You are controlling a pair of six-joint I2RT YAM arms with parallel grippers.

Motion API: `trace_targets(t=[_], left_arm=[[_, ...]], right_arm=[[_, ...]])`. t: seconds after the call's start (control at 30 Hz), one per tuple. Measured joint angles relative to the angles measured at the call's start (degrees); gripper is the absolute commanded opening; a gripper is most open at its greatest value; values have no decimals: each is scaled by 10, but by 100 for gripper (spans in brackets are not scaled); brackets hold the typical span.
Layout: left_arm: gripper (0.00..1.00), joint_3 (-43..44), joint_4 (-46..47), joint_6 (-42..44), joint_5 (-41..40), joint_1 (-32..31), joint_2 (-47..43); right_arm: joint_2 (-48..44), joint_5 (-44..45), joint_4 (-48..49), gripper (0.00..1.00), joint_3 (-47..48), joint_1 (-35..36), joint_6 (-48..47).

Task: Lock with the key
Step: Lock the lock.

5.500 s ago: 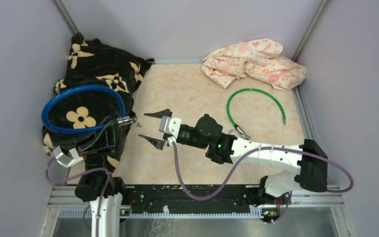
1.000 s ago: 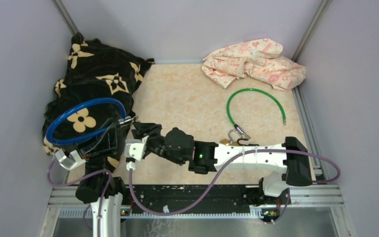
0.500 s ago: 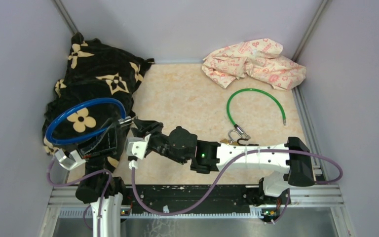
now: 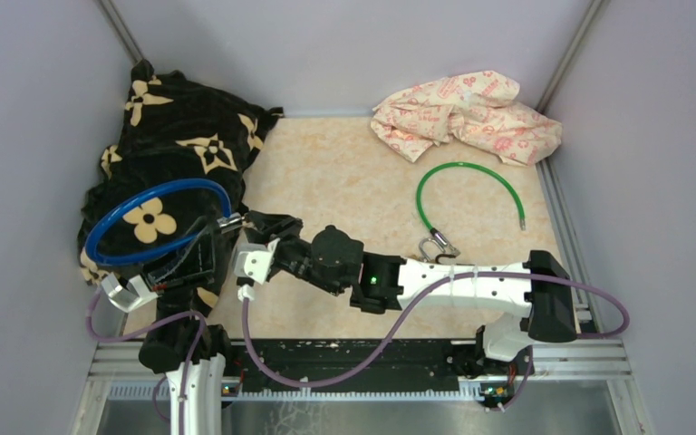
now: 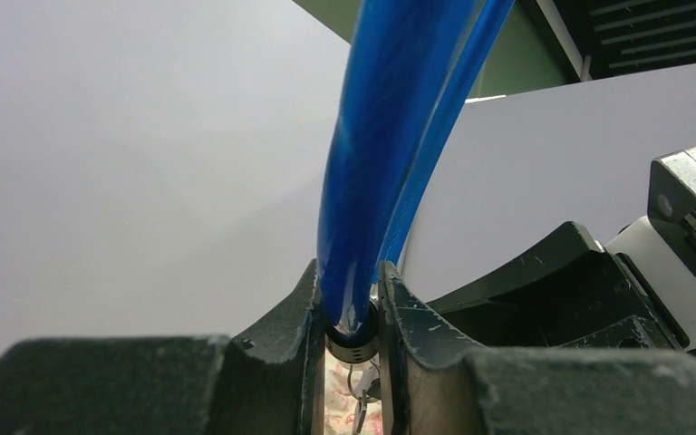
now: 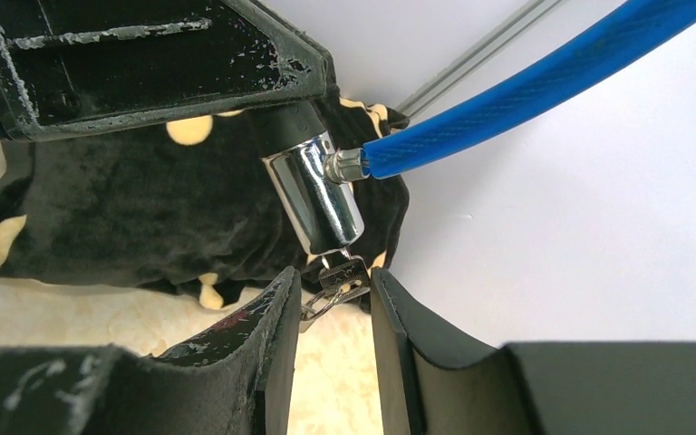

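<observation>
Left gripper: clenched on the blue cable just behind the chrome lock cylinder. I read that as bracing the cylinder so it cannot spin, with its key end turned toward my other arm.
Key: seated in the cylinder's free end, ring dangling beneath it.
Right gripper: jaws parted, flanking the key head just below the cylinder. I think neither pad touches it, though the angle is poor.
Next: pinch the head, then twist.
</observation>
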Motion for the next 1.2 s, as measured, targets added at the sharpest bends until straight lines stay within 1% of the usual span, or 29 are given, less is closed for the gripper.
trace_targets(t=[0.23,0.5,0.6,0.7,0.73,0.83,1.03,1.13,1.2], left_arm=[[0,0,-1,0,0,0,0],[0,0,-2,-1,0,0,0],[0,0,-2,-2,0,0,0],[0,0,-2,-2,0,0,0],[0,0,-2,-2,1,0,0],[0,0,-2,-2,-2,0,0],[0,0,-1,0,-3,0,0],[0,0,1,0,-5,0,0],[0,0,5,1,-5,0,0]], right_arm=[[4,-7,-5,34,1,-3,1],[14,-18,-23,38,2,-9,3],[17,-20,-30,33,5,-13,5],[20,-23,-31,20,14,-17,6],[21,-25,-31,14,17,-19,7],[21,-37,-35,6,21,-24,8],[21,-77,-89,5,47,-37,20],[22,-110,-144,5,79,-46,29],[28,-147,-208,4,121,-57,37]])
